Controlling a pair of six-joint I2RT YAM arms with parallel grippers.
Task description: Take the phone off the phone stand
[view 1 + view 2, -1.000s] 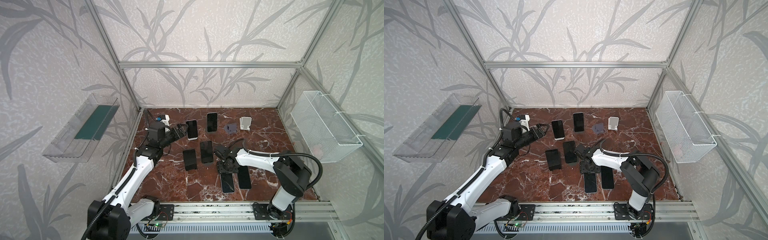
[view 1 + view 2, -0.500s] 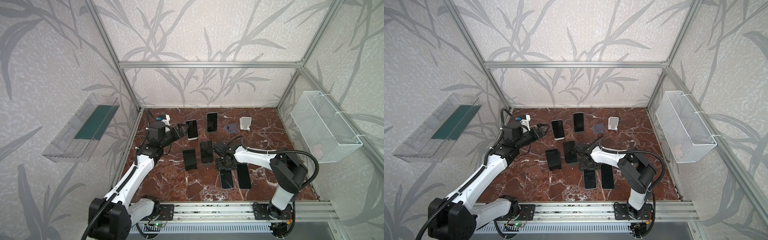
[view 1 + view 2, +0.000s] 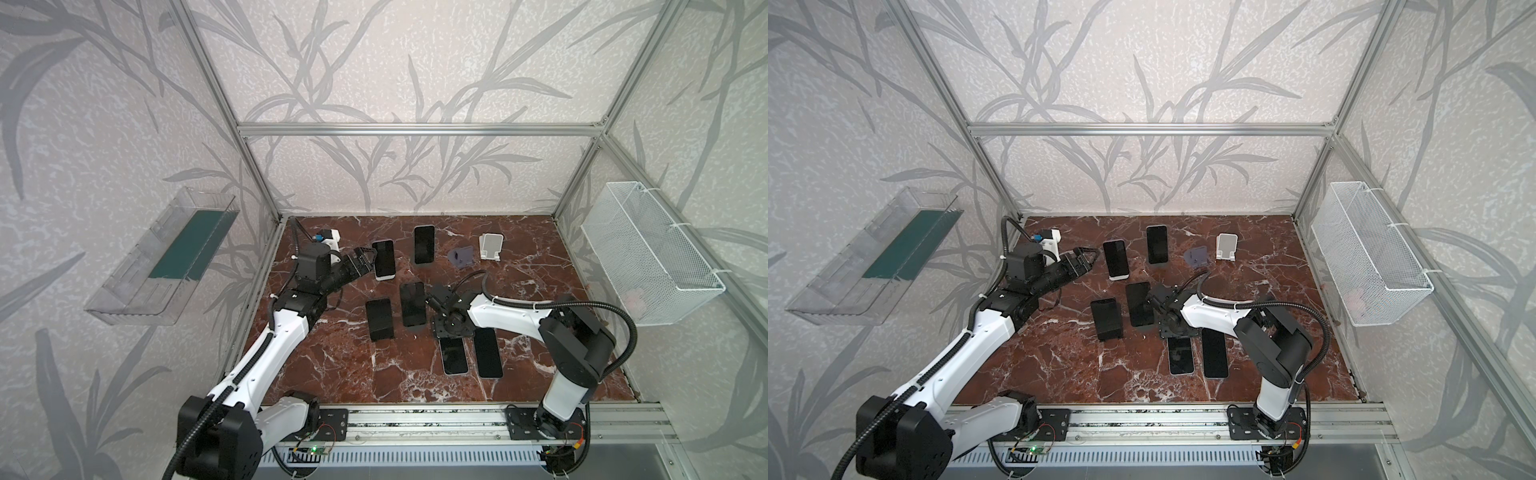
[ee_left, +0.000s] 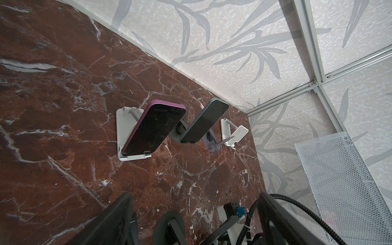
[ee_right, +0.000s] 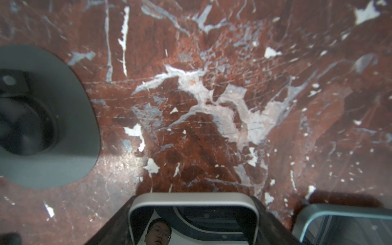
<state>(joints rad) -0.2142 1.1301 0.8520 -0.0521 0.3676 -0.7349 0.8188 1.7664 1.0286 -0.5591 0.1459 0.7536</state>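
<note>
Near the back left, a purple-edged phone [image 3: 383,259] [image 4: 154,129] leans on a white phone stand [image 4: 123,135]. My left gripper [image 3: 365,261] [image 3: 1090,261] hovers just left of it, open and empty, with its fingers [image 4: 114,222] spread wide. A silver-framed phone [image 3: 454,353] [image 5: 193,212] lies flat on the marble. My right gripper [image 3: 452,337] [image 5: 193,199] points straight down over its far end. The two fingers sit against both long edges of this phone at its corners. No gap shows there.
A dark teal phone [image 4: 203,121] stands on a grey stand, and two more propped phones [image 3: 378,319] [image 3: 412,304] stand mid-table. Another flat phone [image 3: 488,353] lies beside the gripped one. Empty purple [image 3: 461,257] and white [image 3: 490,246] stands are at the back. A wire basket [image 3: 648,257] hangs on the right wall.
The right gripper and the silver-framed phone have shifted a little toward the back of the table. The left gripper has stayed still beside the purple-edged phone.
</note>
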